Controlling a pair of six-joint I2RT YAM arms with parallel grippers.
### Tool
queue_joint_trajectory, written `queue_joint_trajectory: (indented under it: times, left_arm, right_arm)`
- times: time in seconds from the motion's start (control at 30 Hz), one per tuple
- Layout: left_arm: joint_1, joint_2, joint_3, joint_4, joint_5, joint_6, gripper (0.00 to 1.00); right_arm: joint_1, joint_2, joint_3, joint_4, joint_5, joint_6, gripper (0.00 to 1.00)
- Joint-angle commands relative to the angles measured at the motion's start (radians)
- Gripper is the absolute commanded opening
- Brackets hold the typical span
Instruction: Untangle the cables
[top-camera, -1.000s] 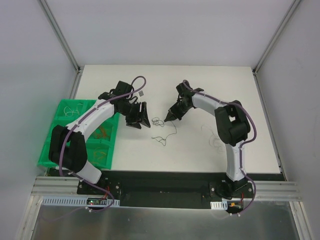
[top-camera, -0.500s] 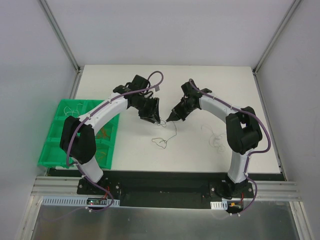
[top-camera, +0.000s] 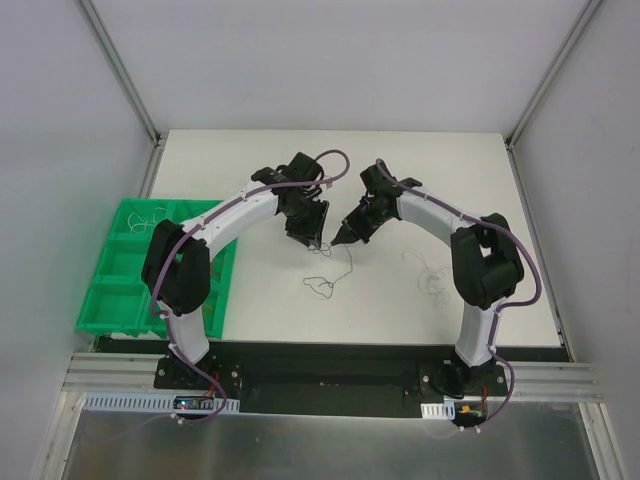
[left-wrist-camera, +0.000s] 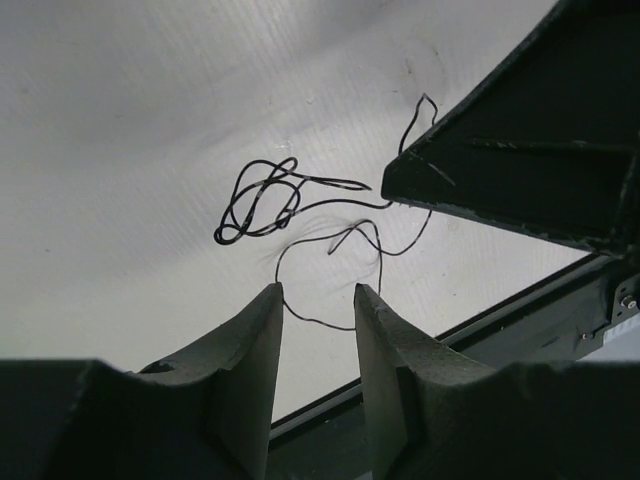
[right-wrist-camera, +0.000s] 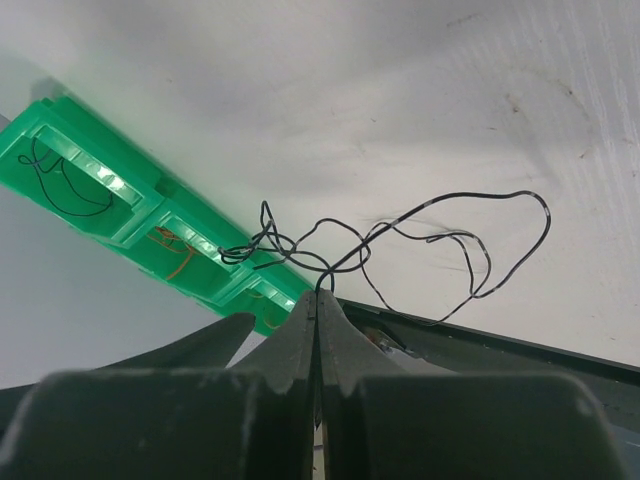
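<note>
Tangle of hair-thin, curly black cables (left-wrist-camera: 258, 203) lies near the middle of the white table top (top-camera: 450, 170); one strand runs from it into my right gripper (right-wrist-camera: 318, 298), whose fingers are pressed together on that strand and have risen a little over the last second. My left gripper (left-wrist-camera: 318, 292), fingers spread with nothing between them, has moved a short way to just above the tangle, facing the right fingertips. Judgement: the approach is complete and separation can begin; the left fingers should next close on a second loop; such thin wire may slip between the pads.
</note>
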Motion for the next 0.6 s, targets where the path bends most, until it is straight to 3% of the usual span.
queue_joint_trajectory:
  times: [0.0,0.57]
  left_arm:
    - [-0.017,0.024,0.06,-0.034,-0.064,0.022,0.33]
    - [-0.043,0.079,0.067,-0.034,-0.146,0.022,0.26]
  right_arm:
    - [0.013,-0.069,-0.001,-0.042,-0.033,0.047,0.01]
    - [0.027,-0.09,-0.03,-0.017,-0.06,0.066,0.01]
